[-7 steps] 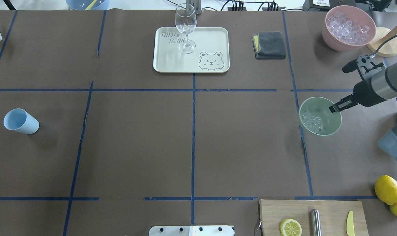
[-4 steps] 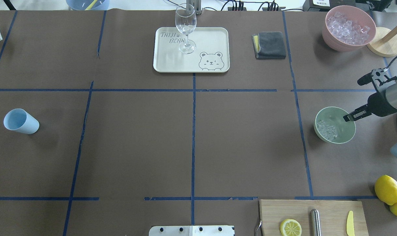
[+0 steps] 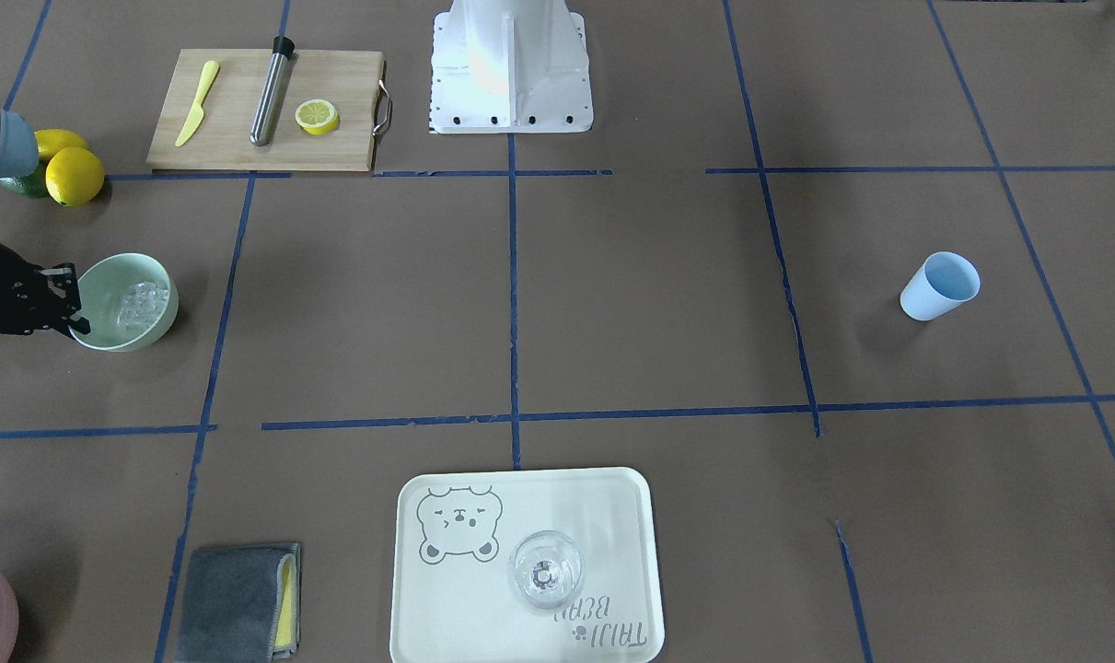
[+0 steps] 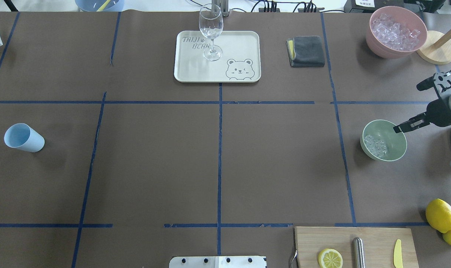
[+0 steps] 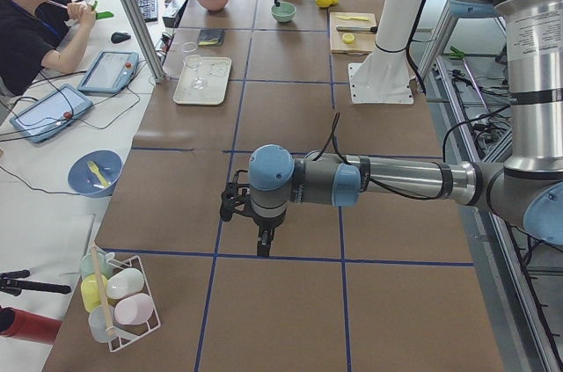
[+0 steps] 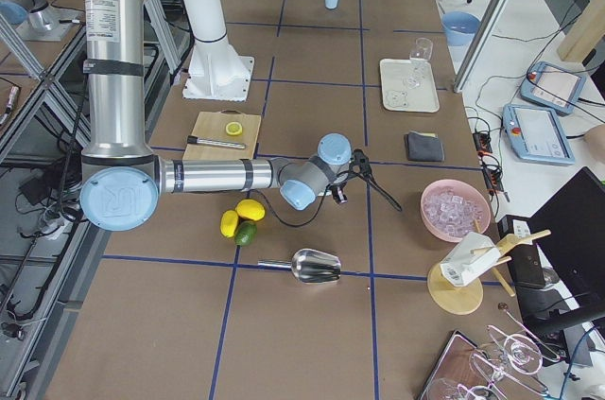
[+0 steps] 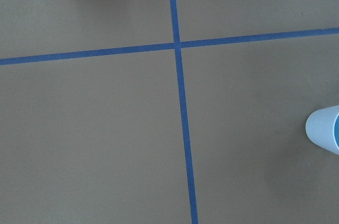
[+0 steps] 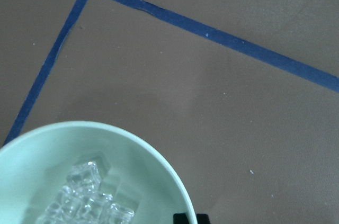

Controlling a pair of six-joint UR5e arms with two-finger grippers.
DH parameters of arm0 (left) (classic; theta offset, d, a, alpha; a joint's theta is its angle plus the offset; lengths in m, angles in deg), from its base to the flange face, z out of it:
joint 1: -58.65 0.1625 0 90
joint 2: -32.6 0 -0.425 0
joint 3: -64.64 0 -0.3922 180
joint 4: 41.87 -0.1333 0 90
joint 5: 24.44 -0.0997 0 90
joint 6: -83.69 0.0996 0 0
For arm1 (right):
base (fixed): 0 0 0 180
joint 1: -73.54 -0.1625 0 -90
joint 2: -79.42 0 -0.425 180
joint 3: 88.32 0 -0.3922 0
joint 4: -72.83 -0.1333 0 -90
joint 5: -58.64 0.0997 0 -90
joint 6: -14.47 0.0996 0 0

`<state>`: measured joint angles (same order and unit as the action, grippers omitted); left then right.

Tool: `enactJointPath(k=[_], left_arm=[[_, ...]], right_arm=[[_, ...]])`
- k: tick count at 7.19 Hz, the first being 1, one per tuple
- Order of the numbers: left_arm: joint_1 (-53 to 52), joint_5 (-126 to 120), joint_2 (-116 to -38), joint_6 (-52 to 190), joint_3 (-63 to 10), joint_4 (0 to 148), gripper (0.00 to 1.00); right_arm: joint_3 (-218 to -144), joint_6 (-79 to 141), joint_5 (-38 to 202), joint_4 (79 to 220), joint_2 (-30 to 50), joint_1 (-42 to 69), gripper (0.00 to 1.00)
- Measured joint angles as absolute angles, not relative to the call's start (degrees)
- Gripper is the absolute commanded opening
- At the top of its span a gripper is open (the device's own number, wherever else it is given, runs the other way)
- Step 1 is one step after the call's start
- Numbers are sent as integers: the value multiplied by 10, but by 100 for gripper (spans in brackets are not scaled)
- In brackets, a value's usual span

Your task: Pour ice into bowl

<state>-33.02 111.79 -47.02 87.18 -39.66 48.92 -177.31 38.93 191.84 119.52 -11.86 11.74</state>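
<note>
The pale mint-green bowl (image 4: 394, 147) sits at the table's right side, with the ice (image 4: 375, 145) piled against its left inner wall. My right gripper (image 4: 396, 129) is opening at the bowl's right rim. From the front, the bowl (image 3: 156, 324) holds ice (image 3: 143, 299) and the right gripper (image 3: 74, 313) is letting go of its rim. In the right wrist view the rim (image 8: 153, 152) curves over the ice (image 8: 85, 197), and a black fingertip (image 8: 185, 217) touches it. My left gripper (image 5: 262, 244) hangs over bare table, seen only from the side; I cannot tell its state.
A pink bowl (image 4: 396, 31) full of ice stands at the back right. A blue cup (image 4: 23, 137) is far left. A tray (image 4: 240, 44) bears a wine glass (image 4: 210, 31); a grey cloth (image 4: 306, 51) lies beside it. Cutting board (image 4: 374, 238), lemons (image 4: 440, 216) and a metal scoop (image 6: 312, 266) are near.
The bowl, carried by my right gripper, has moved right and toward the robot, coming down from a lifted, tilted pose to nearly level at the table.
</note>
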Motion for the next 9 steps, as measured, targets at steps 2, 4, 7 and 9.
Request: enactJointPath(k=[2,4,7,9], left_arm=[[-330,1118,-470,872,-396,489,100],[-330,1118,-470,872,-396,489,100],[-329,1118,-470,872,-395,490,100],[-329,1118,-470,872,-395,490,100]], right_arm=[[-1775,384,1932,1211,-120,44,100],[-1775,342,1929,1251,-134,-30,100],[-1781,137,1916,1443,-144,-130,100],[-1809,82,1912,1587,-150,-185,100]])
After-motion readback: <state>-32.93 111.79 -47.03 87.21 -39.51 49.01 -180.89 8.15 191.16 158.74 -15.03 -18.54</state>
